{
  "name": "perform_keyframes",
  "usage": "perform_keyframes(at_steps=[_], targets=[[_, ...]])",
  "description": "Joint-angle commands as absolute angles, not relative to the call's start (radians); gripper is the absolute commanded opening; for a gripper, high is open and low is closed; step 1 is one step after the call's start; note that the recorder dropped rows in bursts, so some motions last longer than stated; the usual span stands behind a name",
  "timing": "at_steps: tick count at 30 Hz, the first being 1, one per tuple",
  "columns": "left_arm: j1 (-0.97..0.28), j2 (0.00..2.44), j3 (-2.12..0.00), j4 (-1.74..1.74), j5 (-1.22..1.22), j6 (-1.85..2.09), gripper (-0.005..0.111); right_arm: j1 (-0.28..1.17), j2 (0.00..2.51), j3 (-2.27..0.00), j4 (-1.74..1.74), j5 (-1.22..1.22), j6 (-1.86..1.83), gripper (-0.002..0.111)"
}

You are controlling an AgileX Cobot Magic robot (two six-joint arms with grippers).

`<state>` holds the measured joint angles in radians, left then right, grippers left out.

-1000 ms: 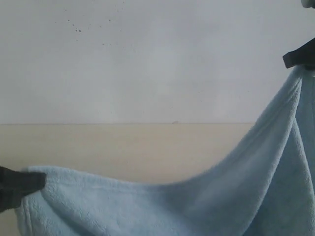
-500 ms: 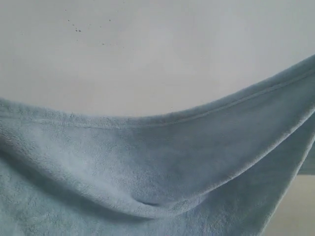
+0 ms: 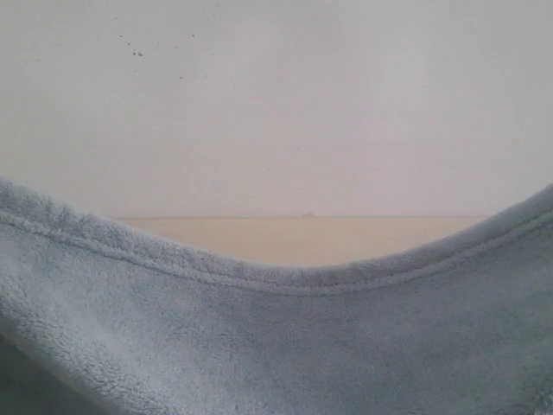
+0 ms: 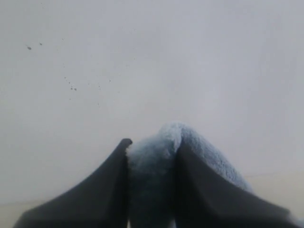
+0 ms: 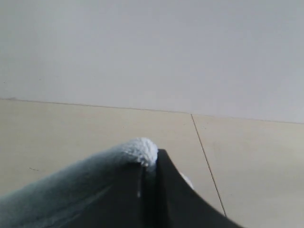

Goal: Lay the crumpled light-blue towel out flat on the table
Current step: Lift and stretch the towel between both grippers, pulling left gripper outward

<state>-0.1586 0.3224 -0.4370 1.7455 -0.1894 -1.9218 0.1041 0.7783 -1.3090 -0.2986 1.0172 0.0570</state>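
Note:
The light-blue towel hangs as a broad sagging sheet across the lower half of the exterior view, its hemmed top edge dipping in the middle. Both grippers are out of that view. In the left wrist view my left gripper is shut on a bunched fold of the towel that bulges between and over its dark fingers. In the right wrist view my right gripper is shut on the towel's edge, which drapes over one finger. A strip of the beige table shows above the dip.
The white wall fills the background, with a few dark specks at upper left. In the right wrist view the table shows a thin seam line running across it.
The towel first hung between a low left gripper and a high right one. It then rose to cover the table, and now its top edge has dropped, showing a table strip; both grippers left the view.

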Motion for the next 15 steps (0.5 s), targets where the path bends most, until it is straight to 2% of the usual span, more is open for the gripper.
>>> perform_keyframes(at_steps=[1, 7, 15], targets=[[-0.161, 0.273, -0.443, 1.744, -0.156, -1.907, 0.024, 0.101, 0.705, -1.243, -0.333, 1.056, 0.074, 0.000], [-0.161, 0.279, -0.437, 1.744, -0.141, -1.892, 0.023, 0.115, 0.649, -1.037, -0.406, 1.034, 0.096, 0.000], [-0.161, 0.623, -0.424, 1.744, -0.052, -1.877, 0.023, 0.182, 0.806, -0.908, -0.746, 0.903, 0.201, 0.000]])
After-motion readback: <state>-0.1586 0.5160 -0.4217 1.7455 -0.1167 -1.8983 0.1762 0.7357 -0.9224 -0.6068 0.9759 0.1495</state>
